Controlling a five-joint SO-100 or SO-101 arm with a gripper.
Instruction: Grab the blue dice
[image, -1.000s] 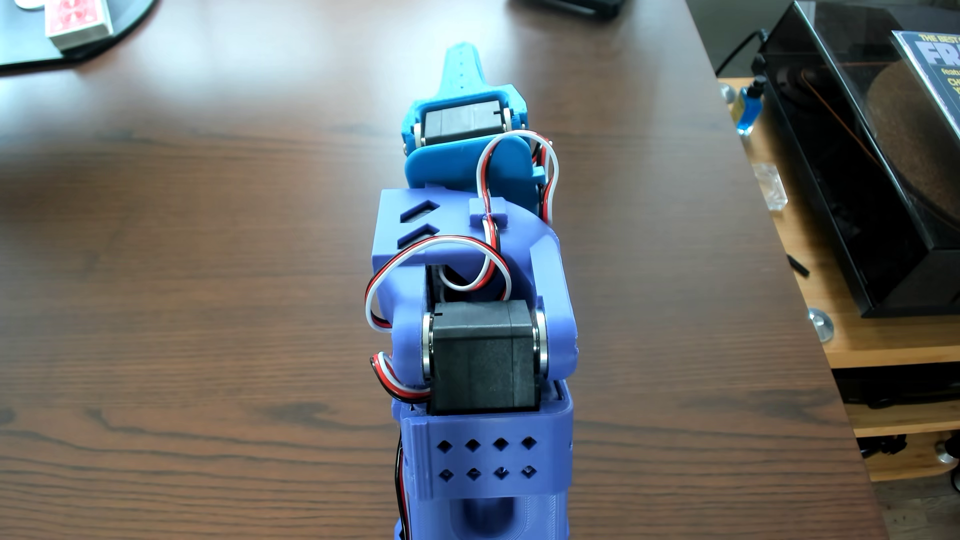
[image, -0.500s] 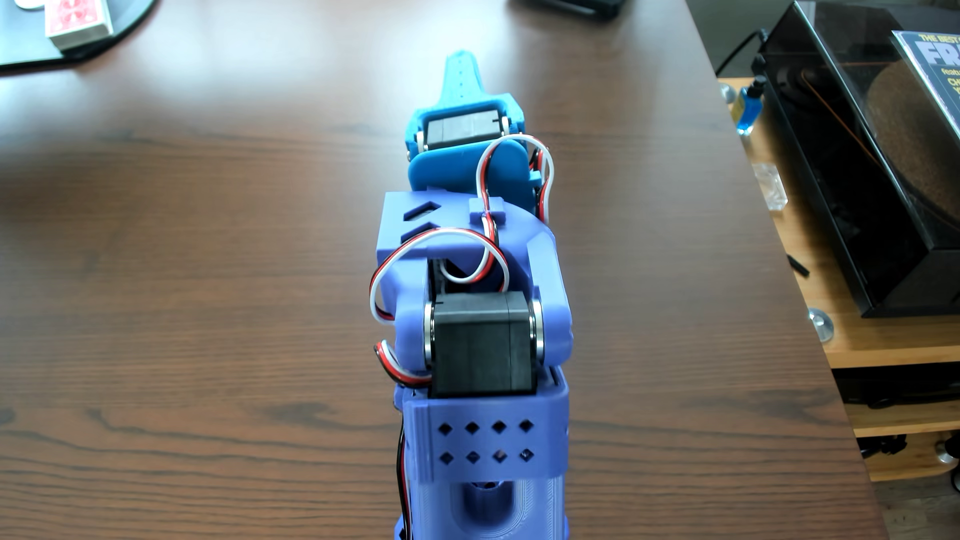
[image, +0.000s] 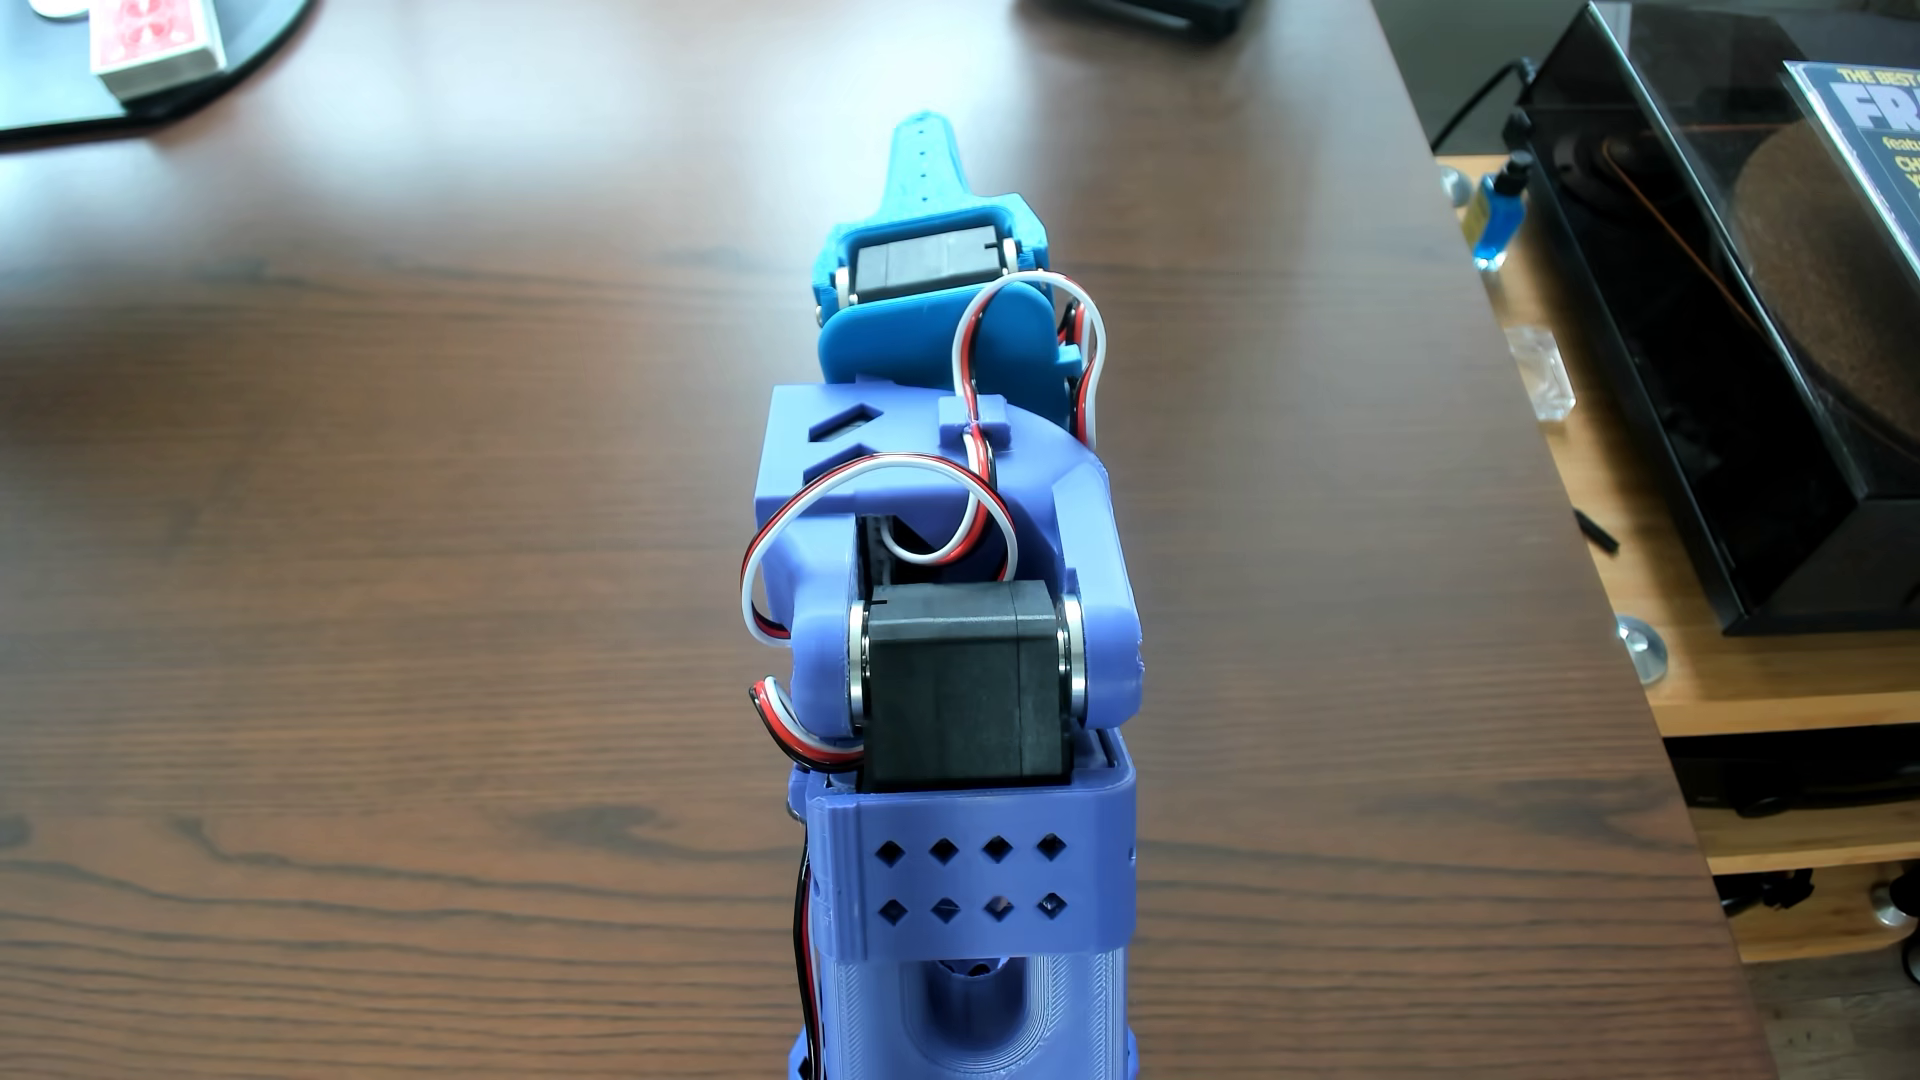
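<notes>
other view looks down along my arm (image: 956, 665) from behind the base, so i see myself folded up and stretched away over the table (image: 416, 519). my gripper (image: 925, 135) is the light blue tip at the far end, near the top middle of the picture. only one tapered finger (image: 928, 166) shows from here, pointing away; the other is hidden behind the wrist motor, so i cannot tell whether my jaws are spread or pressed together, nor whether anything sits between them. the dice is not to be seen anywhere on the wood, and i cannot tell where it is; my own body covers the strip of table under and ahead of me. red, white and black wires (image: 831, 530) loop over my purple joints. at the top left a red card box (image: 156, 36) lies on a dark mat (image: 249, 42), well apart from me. to the right, off the table, a turntable (image: 1766, 343) stands on a wooden shelf (image: 1704, 685), with a small bottle (image: 1496, 223) of blue liquid just beside its left edge
</notes>
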